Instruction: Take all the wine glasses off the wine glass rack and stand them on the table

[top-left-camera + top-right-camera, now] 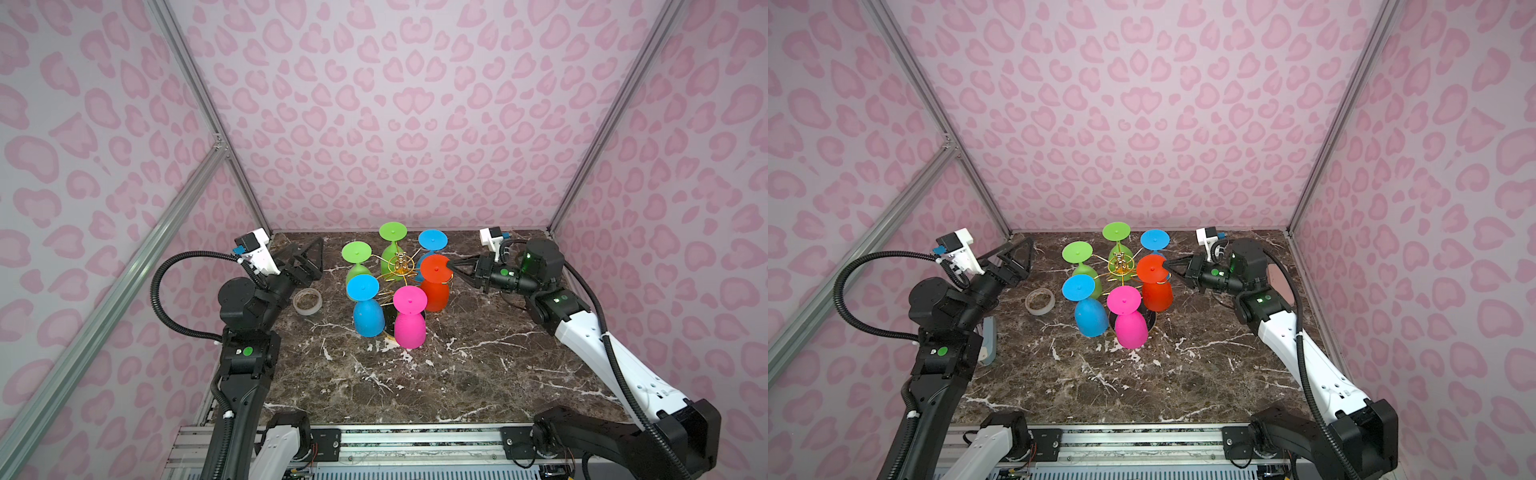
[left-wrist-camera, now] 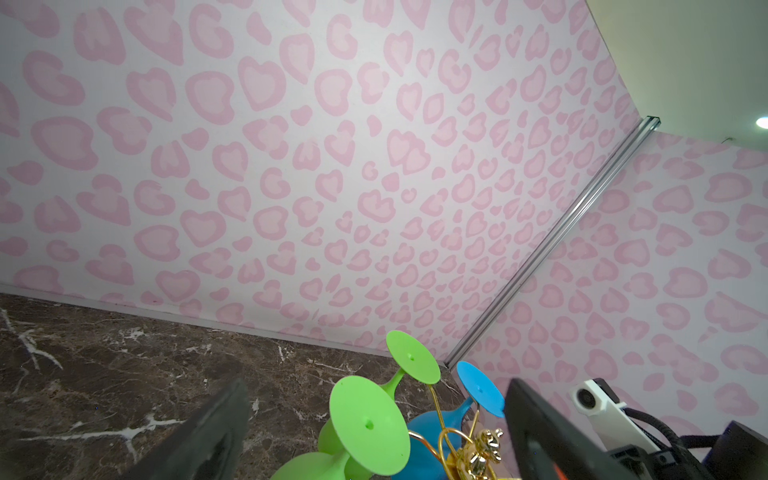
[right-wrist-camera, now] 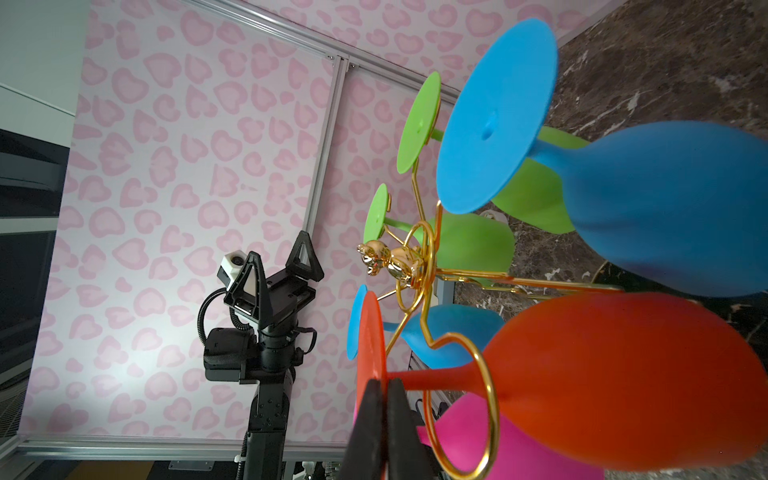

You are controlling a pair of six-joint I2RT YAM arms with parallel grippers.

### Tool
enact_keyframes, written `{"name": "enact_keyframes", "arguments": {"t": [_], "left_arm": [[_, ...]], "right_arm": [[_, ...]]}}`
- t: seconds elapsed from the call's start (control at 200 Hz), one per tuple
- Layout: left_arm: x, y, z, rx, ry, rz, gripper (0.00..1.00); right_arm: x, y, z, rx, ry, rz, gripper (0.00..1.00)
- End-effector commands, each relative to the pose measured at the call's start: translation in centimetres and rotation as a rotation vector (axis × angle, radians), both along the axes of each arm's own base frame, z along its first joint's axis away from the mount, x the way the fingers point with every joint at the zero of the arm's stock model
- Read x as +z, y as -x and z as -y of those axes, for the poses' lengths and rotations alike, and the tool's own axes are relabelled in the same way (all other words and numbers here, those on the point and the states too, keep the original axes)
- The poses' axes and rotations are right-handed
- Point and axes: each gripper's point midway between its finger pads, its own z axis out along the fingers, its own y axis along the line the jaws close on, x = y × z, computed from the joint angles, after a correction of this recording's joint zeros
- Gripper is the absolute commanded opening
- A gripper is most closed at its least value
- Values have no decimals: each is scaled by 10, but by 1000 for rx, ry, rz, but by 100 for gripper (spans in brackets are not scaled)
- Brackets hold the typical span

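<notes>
Right gripper is pressed together on the rim of the foot disc of the red wine glass; it looks like a pinch, though the wrist view is cramped. The glass hangs bowl-down, its stem upright in a loop of the wine glass rack, whose centre lies just beyond it. Left gripper is spread wide on the rack's other side, so the right arm is nearer.

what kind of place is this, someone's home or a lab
Probably a robot test booth: aluminium frame posts, pink printed wall panels, and two robot arms mounted at a marble-look table.
</notes>
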Motion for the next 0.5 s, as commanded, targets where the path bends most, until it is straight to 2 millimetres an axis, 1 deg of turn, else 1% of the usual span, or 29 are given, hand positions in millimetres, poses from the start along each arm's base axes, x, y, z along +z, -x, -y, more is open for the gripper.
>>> {"name": "enact_keyframes", "arguments": {"t": [0.0, 0.215, 0.365, 0.495], "left_arm": [[3, 2, 0, 4, -11, 16, 97], [3, 2, 0, 3, -10, 16, 97], [2, 2, 0, -1, -7, 12, 97], [2, 2, 0, -3, -5, 9, 97]], "right_arm": [[15, -6, -2, -5, -27, 73, 0], [12, -8, -2, -8, -13, 75, 0], [15, -7, -3, -4, -14, 83, 0], [13, -8, -2, -7, -4, 82, 0]]}}
